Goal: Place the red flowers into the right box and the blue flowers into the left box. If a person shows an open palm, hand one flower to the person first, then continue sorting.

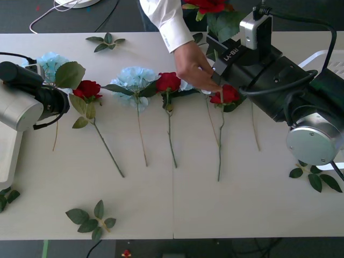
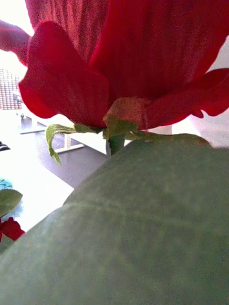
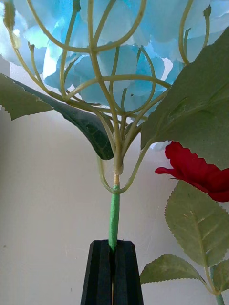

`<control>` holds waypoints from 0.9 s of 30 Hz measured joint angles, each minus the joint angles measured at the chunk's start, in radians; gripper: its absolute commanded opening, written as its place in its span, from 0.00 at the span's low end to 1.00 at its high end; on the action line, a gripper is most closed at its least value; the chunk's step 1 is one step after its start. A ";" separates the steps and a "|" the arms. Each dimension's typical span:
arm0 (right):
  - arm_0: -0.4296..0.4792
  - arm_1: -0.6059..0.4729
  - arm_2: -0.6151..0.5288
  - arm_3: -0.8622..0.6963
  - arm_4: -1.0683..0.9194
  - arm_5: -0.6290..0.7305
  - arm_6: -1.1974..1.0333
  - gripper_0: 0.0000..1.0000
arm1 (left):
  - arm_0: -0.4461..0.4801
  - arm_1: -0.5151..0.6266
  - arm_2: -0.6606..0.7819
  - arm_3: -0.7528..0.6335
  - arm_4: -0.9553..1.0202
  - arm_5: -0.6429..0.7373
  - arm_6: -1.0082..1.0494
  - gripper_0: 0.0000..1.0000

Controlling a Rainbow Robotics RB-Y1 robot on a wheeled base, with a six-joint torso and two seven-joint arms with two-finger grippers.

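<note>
Left tool point(image 3: 113, 271): black fingers pressed together on the green stem of a blue flower point(image 3: 114, 57), stem rising straight out from between the fingertips, bloom and branching stalks directly beyond. In the front view this tool sits at the tabletop's left edge, the blue bloom point(image 1: 51, 63) just past the arm with a large leaf beside it. The left box point(image 1: 6, 156) lies directly below that arm, partly hidden.

Right tool: the wrist camera looks up into the underside of a red flower point(image 2: 124, 62), with a large leaf across the lower field; fingers hidden, so cannot tell how far open it is. In the front view the right arm point(image 1: 269, 75) reaches in from the right at the far side of the tabletop point(image 1: 242, 209), a red bloom and leaves point(image 1: 212, 6) beyond its end.

Person's hand point(image 1: 196, 67) comes down from the far edge, fingers curled at the stem of the red flower point(image 1: 226, 95) held by the right arm. It is not an open palm as seen here.

Remaining on the tabletop: red flowers point(image 1: 87, 89) and point(image 1: 168, 81), a blue flower point(image 1: 133, 79) between them, stems running toward the robot.

Judgement: the left arm is nearest the left box; its held stem lies along the tool axis, so the drop lies close by, toward the robot.
</note>
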State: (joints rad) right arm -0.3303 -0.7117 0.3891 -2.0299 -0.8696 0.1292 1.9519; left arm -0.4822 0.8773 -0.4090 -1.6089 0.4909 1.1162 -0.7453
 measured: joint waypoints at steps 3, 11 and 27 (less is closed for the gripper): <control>0.000 0.000 0.000 0.000 0.000 -0.003 0.000 0.00 | 0.000 0.000 0.000 0.000 0.000 0.000 0.000 0.00; -0.001 0.000 0.000 0.000 0.000 -0.003 0.000 0.00 | 0.000 0.000 0.000 0.000 0.000 0.000 0.000 0.00; -0.001 0.000 0.000 0.000 -0.006 -0.009 0.000 1.00 | 0.000 0.000 0.000 0.000 0.000 0.000 0.000 0.00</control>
State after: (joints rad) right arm -0.3314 -0.7117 0.3891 -2.0298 -0.8756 0.1205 1.9516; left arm -0.4822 0.8773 -0.4090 -1.6089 0.4909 1.1163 -0.7453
